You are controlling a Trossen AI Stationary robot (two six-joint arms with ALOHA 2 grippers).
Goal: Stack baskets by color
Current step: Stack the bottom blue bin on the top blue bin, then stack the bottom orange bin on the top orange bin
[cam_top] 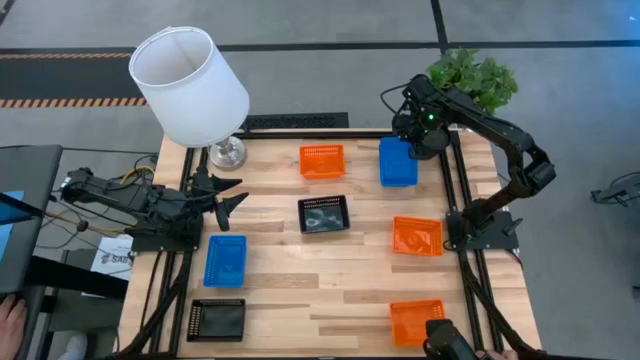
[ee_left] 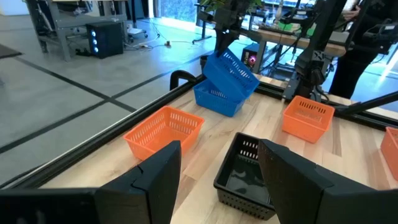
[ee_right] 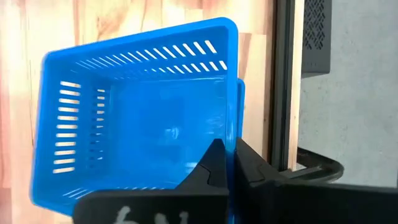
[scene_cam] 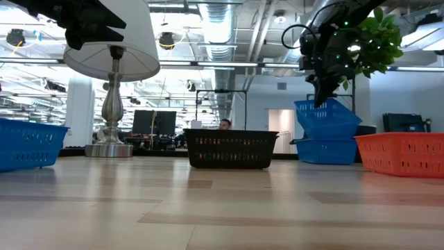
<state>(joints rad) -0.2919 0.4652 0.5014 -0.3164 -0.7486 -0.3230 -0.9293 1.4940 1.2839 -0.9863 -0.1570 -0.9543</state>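
High view: a white-shaded lamp is standing at the far left corner of the wooden surface, a potted plant at the far right. The right gripper is pinching the rim of a raised blue basket over a second one at the far right edge. The left gripper is hanging spread and empty near the lamp base. A third blue basket is lying near left, a black basket at centre, another black basket at the near left corner. Orange baskets are sitting far centre, mid right and near right.

Low view: the raised blue basket is tilting above the lower blue basket, apparently just touching.

Left wrist view: the spread fingers are framing the black basket.

Right wrist view: the pressed-together fingers are clamping the mesh-walled blue basket at its rim.
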